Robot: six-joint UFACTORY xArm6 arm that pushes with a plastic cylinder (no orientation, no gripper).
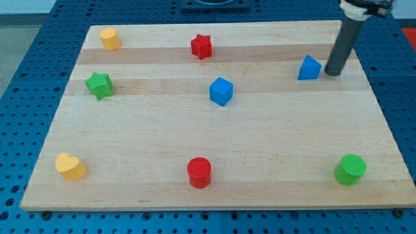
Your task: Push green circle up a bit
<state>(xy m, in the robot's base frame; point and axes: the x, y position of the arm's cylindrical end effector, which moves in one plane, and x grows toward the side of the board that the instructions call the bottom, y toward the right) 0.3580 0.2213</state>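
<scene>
The green circle (350, 169) is a short cylinder standing near the board's bottom right corner. My tip (333, 73) rests on the board at the upper right, just right of the blue triangular block (309, 67), almost touching it. The tip is far above the green circle, a little to its left.
On the wooden board (195, 143) also lie a blue cube (221, 91) at centre, a red star (201, 46) at top, a yellow hexagon (110, 38) top left, a green star (99, 85) left, a yellow heart (70, 166) bottom left, and a red cylinder (199, 172) bottom centre.
</scene>
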